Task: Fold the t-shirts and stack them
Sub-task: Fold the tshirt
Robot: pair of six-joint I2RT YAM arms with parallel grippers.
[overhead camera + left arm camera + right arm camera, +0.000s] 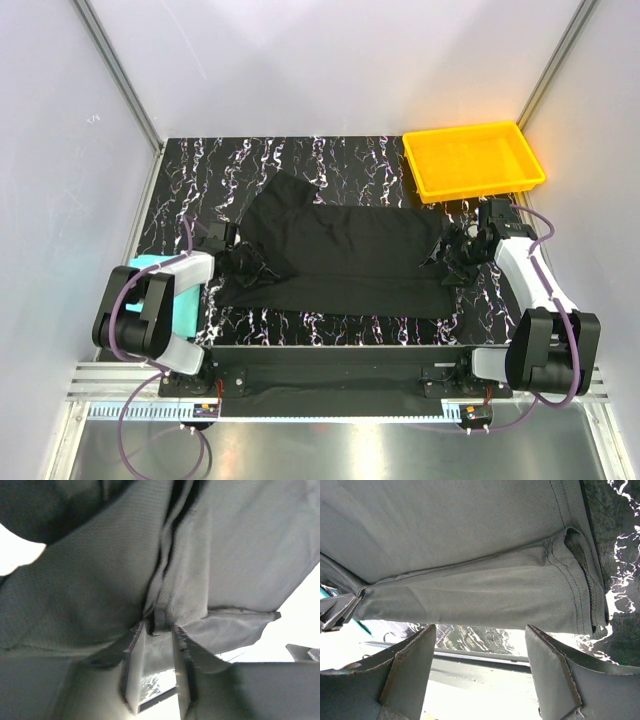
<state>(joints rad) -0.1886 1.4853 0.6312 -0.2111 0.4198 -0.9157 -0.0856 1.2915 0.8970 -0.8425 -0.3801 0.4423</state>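
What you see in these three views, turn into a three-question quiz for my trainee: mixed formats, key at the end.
1. True or false: the right gripper is shut on the black t-shirt.
2. Where does the teal t-shirt lie? A, on top of the black t-shirt; B, on the table at its near left corner; C, in the right gripper.
3. Fill in: the left gripper pinches a gathered fold of the ___ t-shirt.
Key: 1 false, its jaws stand wide apart with the hem beyond them; 2 B; 3 black.
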